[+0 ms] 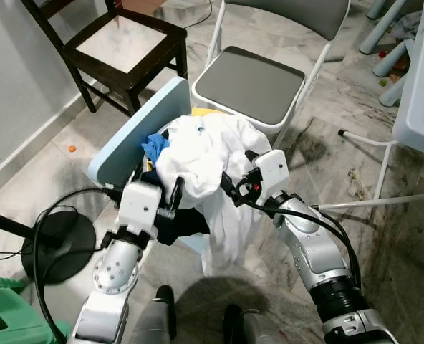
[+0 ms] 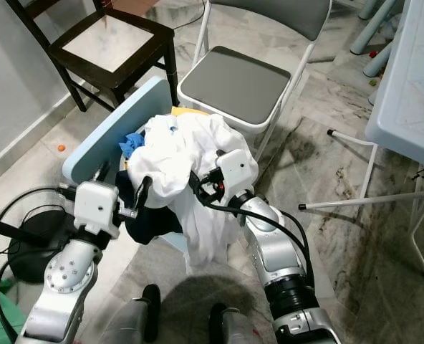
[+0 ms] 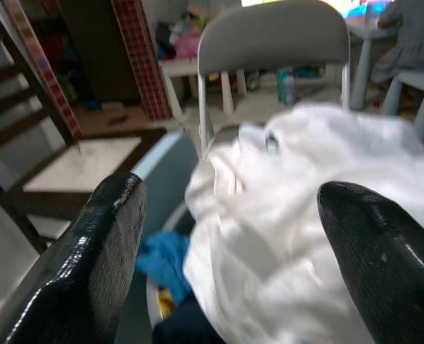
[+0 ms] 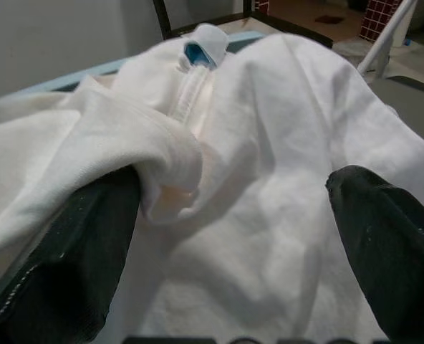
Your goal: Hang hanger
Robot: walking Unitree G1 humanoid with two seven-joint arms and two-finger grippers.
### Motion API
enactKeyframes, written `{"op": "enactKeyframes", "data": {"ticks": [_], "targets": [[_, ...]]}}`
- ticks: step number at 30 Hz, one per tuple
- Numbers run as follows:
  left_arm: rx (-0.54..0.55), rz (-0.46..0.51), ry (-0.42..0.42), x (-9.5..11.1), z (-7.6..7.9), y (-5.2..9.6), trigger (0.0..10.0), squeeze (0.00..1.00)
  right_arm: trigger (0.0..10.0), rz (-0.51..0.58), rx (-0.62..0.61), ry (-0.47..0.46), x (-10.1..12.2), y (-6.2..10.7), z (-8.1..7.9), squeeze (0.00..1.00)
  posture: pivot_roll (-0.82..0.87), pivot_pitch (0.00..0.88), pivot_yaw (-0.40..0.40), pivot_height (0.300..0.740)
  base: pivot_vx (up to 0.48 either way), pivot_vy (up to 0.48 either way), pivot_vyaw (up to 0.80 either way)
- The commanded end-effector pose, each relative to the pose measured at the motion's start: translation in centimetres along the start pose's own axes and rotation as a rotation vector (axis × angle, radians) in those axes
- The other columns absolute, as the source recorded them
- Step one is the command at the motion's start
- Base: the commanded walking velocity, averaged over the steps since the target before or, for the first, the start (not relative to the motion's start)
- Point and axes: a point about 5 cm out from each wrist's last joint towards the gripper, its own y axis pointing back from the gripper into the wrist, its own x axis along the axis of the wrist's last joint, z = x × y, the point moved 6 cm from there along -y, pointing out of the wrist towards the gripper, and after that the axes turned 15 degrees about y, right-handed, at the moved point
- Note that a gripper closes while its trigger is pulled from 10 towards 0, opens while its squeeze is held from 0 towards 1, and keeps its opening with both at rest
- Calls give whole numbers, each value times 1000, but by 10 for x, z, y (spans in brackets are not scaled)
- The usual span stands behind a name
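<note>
A heap of laundry sits at the centre of the head views, topped by a white garment [image 1: 201, 154] that spills down toward the lower middle of the frame. Under it lie a blue cloth [image 1: 155, 143] at the heap's left edge and dark clothing [image 1: 180, 222] lower down. The heap rests in a pale-rimmed round basket, with a separate flat pale blue panel behind it toward the upper left.

The left gripper [image 1: 175, 195] sits left of centre, at the lower left edge of the white garment, its fingers [image 3: 108, 244] spread wide with nothing between them; in the left wrist view the garment lies just ahead of them. The right gripper [image 1: 230, 183] is just right of centre, pressed against the garment's right side. Its fingers [image 4: 76, 258] are also wide apart, and in the right wrist view white fabric bulges into the gap between them, a fold touching one finger.

No hanger can be made out among the clothes.

A grey folding chair [image 1: 251, 82] stands at upper centre, just behind the heap. A dark wooden chair [image 1: 122, 46] is at upper left, and a black fan base [image 1: 58, 247] with its cable at lower left. The floor [image 1: 384, 236] is marbled tile.
</note>
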Motion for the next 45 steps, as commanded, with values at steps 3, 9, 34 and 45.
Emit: {"op": "enactKeyframes", "data": {"ticks": [3,9,34,45], "targets": [[34,35,-41,14,-8,0,10000,0,10000,-28,-47,27,-10,2,6,0,289,333,-79,740,0,0,0],[-22,-25,82,8,3,-7,10000,0,10000,-75,-168,115,-17,6,32,0,291,334,-81,740,0,0,0],[-300,-149,226,-16,79,-35,10000,0,10000,-96,-451,257,-16,45,100,0,215,326,-67,740,0,0,0],[-315,-292,206,-52,84,-16,10000,0,10000,-110,-431,260,-20,44,96,0,210,329,-76,740,0,0,0]]}}
